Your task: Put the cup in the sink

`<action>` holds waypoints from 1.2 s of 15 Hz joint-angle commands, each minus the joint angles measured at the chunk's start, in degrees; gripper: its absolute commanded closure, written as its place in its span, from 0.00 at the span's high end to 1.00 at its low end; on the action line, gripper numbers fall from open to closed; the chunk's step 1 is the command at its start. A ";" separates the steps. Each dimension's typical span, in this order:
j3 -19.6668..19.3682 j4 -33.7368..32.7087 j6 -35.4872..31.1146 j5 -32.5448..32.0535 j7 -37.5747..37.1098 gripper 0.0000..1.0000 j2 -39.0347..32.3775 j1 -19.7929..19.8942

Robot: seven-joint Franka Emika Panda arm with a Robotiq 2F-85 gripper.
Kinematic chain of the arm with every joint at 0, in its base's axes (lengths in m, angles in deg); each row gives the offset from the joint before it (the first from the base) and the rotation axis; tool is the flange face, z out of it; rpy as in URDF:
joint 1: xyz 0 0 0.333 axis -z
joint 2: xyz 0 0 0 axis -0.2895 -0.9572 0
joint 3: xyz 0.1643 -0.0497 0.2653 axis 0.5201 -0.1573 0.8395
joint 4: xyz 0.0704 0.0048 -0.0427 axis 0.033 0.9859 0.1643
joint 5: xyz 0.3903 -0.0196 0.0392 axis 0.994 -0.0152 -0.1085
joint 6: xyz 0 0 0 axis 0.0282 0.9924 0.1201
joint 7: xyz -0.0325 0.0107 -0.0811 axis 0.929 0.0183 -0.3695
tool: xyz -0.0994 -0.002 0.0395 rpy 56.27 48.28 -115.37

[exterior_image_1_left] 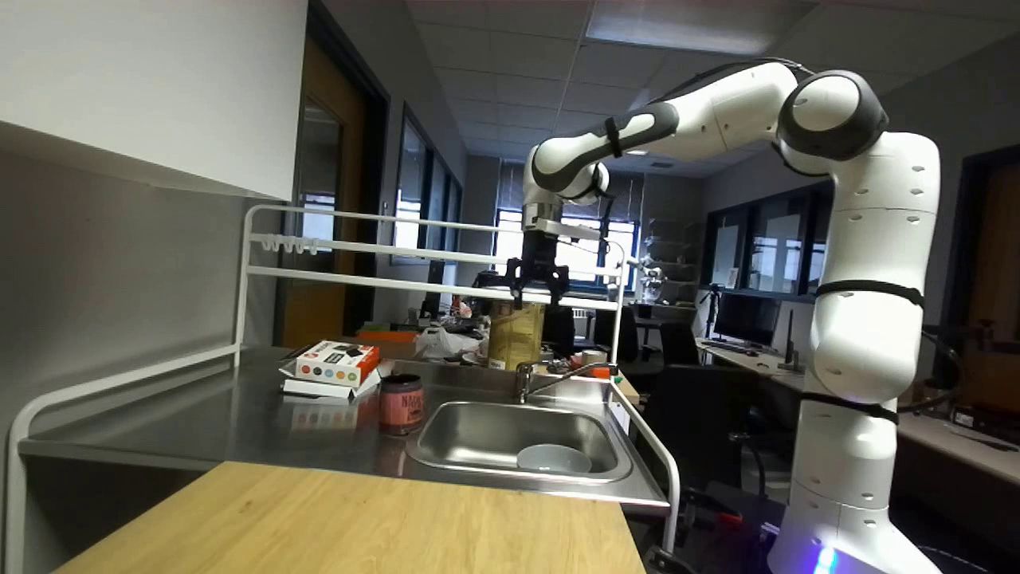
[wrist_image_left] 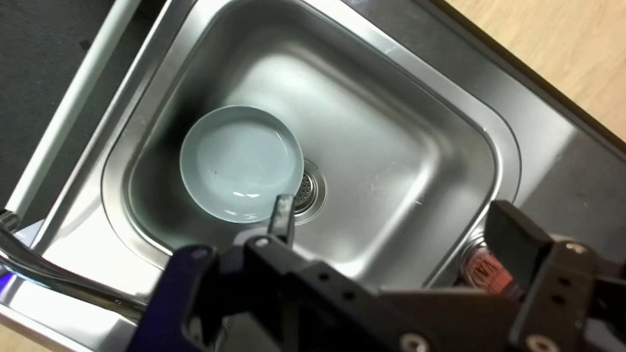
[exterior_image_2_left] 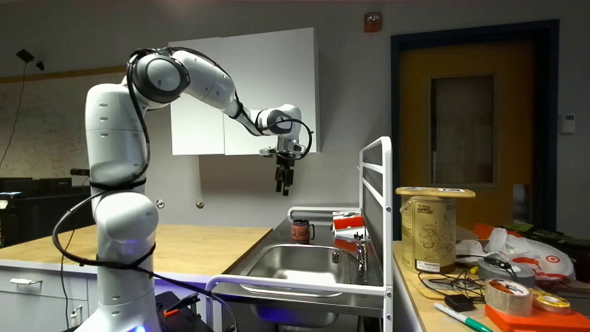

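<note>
Cup (exterior_image_1_left: pixel 402 405), red black-rimmed cylinder, stands just beside your rectangular steel sink (exterior_image_1_left: pixel 498 433) in an exterior view. In an exterior view, your black two-finger claw (exterior_image_2_left: pixel 282 190) hangs empty. Wrist view: claw spread; grasp, carry, release likely left.

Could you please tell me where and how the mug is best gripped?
Probably by its handle, straddled from straight above: the mug stands upright and its handle juts toward the white rack. The open gripper points down.
</note>
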 commanded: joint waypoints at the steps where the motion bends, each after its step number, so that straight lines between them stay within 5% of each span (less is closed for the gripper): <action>1: 0.83 -13.10 3.03 0.00 -4.87 1.00 -11.17 -2.04; 9: -0.38 -35.70 5.48 1.01 -12.37 1.00 -31.06 -6.15; 18: -1.04 -51.67 9.81 1.82 -19.45 1.00 -47.14 -7.75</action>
